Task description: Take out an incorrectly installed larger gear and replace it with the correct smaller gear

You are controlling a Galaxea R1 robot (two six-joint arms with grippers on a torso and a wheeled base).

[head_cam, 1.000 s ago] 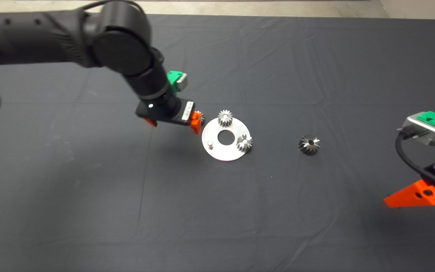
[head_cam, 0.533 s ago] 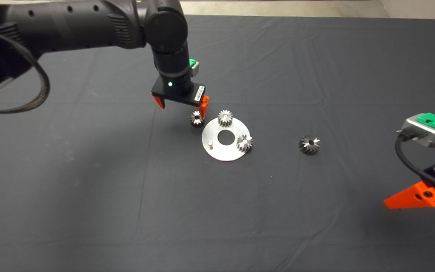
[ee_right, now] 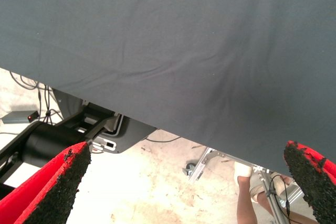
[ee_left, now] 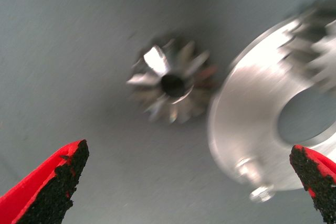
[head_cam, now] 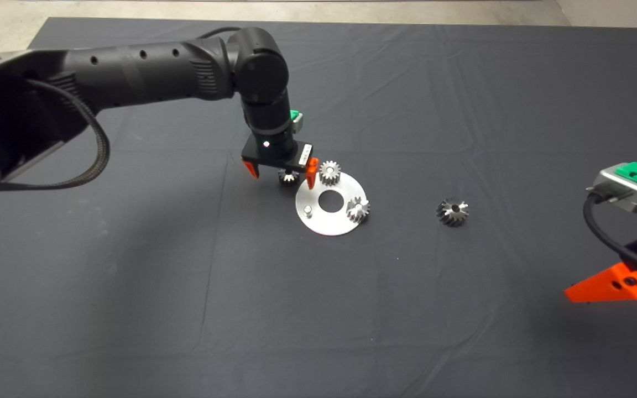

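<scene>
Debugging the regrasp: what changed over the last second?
The left gripper swung round from beside the smaller gear to straddle it from above, fingers open, nothing gripped. The gear, disc, larger gear and parked right gripper stayed put.

I see the smaller gear (ee_left: pixel 172 85) is shiny steel with dark flanks, the round plate (head_cam: pixel 318 218) is smooth bright metal, the mat (head_cam: pixel 130 276) is matt wrinkled cloth.

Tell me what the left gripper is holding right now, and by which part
Nothing. The left gripper is open above the smaller gear, which lies free on the mat beside the plate.
</scene>
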